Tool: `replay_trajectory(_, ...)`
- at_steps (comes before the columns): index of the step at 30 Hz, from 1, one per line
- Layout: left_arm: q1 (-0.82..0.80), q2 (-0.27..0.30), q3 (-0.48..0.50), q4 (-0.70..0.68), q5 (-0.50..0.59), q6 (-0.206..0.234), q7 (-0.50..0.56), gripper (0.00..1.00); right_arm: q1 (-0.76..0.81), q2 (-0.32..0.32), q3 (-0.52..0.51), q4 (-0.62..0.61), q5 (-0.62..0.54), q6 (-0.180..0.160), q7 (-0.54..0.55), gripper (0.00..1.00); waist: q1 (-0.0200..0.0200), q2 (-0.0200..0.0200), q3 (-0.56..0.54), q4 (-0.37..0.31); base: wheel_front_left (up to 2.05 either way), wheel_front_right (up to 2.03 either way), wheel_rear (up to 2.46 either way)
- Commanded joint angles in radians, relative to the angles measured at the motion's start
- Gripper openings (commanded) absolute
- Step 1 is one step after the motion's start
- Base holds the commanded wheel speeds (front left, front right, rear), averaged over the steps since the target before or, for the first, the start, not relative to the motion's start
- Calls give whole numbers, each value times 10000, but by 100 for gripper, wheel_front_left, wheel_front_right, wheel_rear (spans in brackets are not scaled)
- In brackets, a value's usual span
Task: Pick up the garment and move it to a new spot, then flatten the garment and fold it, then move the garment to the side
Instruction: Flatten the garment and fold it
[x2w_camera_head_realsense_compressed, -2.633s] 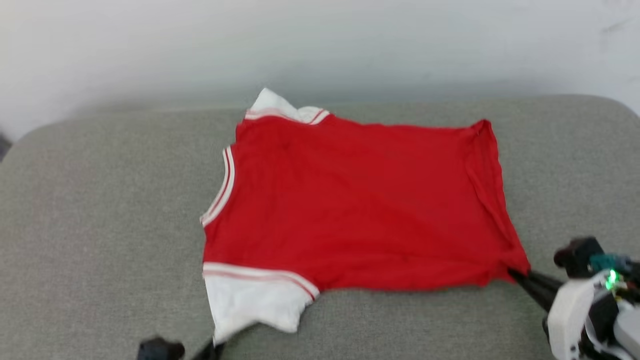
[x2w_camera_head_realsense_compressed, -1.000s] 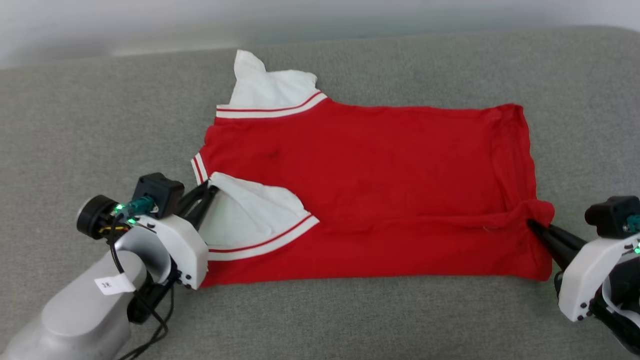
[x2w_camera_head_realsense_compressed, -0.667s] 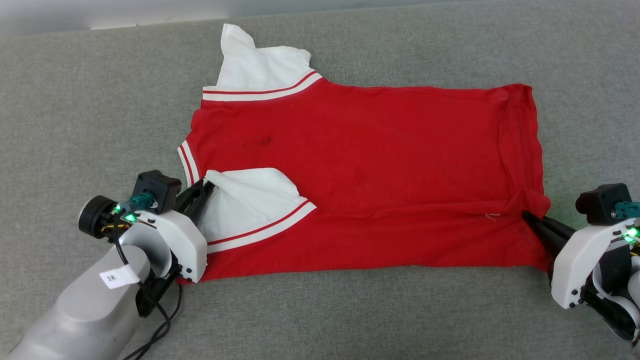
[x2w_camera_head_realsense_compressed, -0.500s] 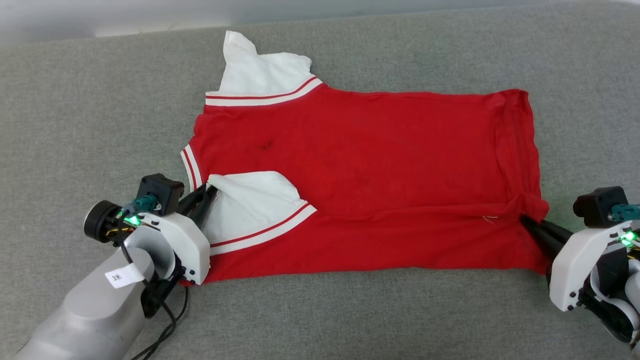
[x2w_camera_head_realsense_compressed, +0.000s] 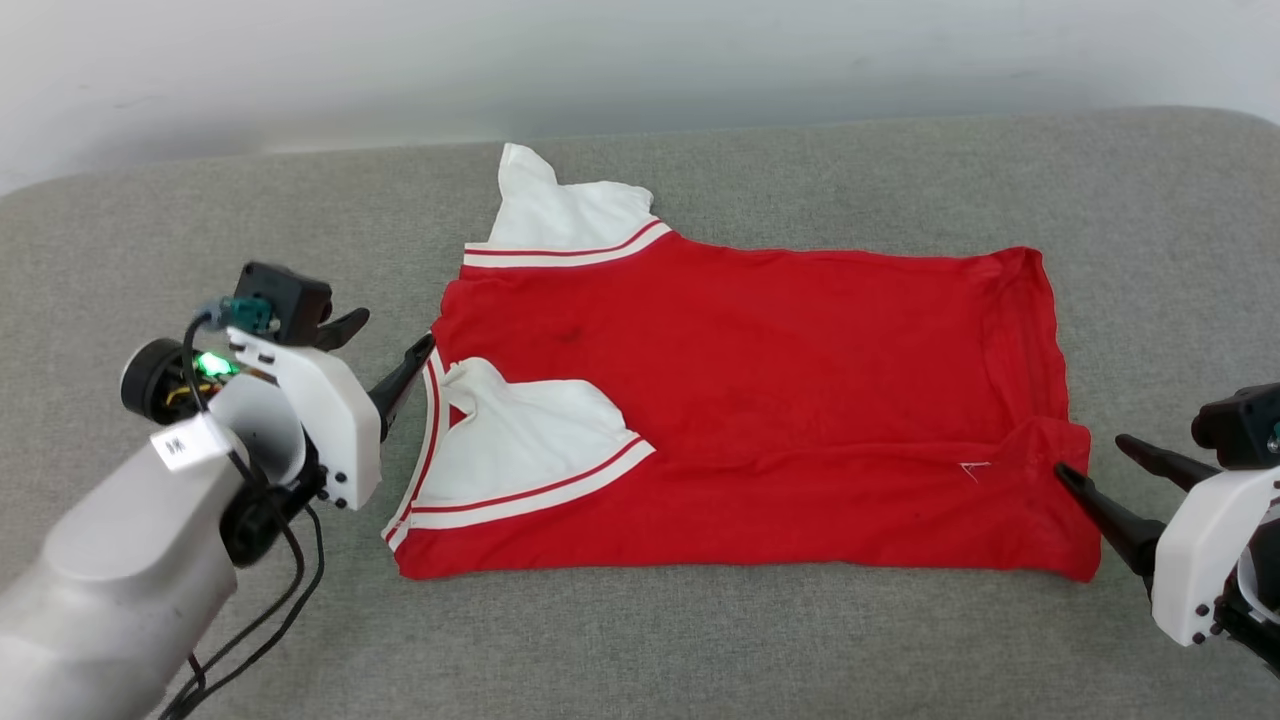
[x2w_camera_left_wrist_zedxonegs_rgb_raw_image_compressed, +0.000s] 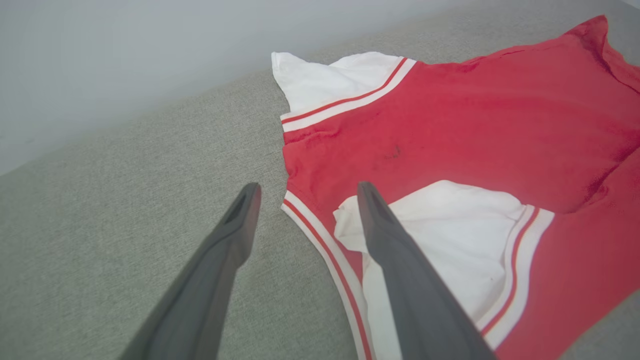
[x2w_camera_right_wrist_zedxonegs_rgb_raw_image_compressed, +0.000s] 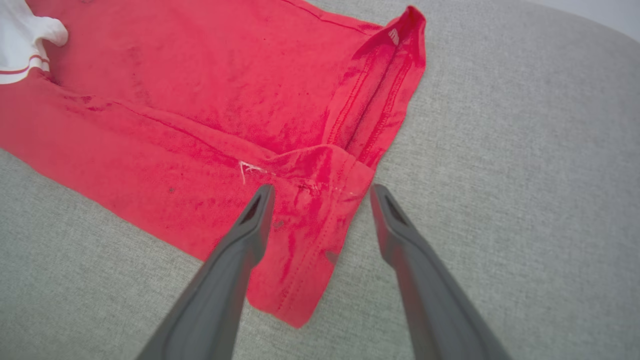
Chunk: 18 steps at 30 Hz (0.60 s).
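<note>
The left arm has a smooth pale grey forearm (x2w_camera_head_realsense_compressed: 110, 590) with a small white label (x2w_camera_head_realsense_compressed: 190, 442), a white plastic wrist shell (x2w_camera_head_realsense_compressed: 320, 410) with dark screws, a green light (x2w_camera_head_realsense_compressed: 210, 362), a black camera box (x2w_camera_head_realsense_compressed: 280, 295) and loose black cables (x2w_camera_head_realsense_compressed: 270, 620). The left claw (x2w_camera_head_realsense_compressed: 395, 328) and the right claw (x2w_camera_head_realsense_compressed: 1090, 455) each have two long, dark grey, tapered fingers.

Garment (x2w_camera_head_realsense_compressed: 780, 400) red, sleeves (x2w_camera_head_realsense_compressed: 530, 440) white, trim (x2w_camera_head_realsense_compressed: 560, 256) red-and-white striped. Surface (x2w_camera_head_realsense_compressed: 650, 650) grey, woven fleck. Left tool (x2w_camera_head_realsense_compressed: 395, 330), right tool (x2w_camera_head_realsense_compressed: 1089, 453): dark grey fingers (x2w_camera_head_realsense_compressed: 400, 375), white housings (x2w_camera_head_realsense_compressed: 320, 410).
</note>
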Motion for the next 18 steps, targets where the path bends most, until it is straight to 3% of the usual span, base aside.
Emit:
replay_trajectory(1,-223,116,-7,-201,-150,-42,389,100,140,-26,-60,-92,42,-7,44,100,-1,0,-90,49,0,0,0)
replay_trajectory(12,-710,1304,-790,-2177,-2409,-314,6420,100,530,140,-235,-565,-196,-7,644,100,-1,0,-250,-9,0,0,0)
replay_trajectory(18,-549,1297,-1172,-2028,-2977,-181,7914,100,489,191,-162,-692,-220,-7,879,100,-1,0,-152,-190,0,0,0)
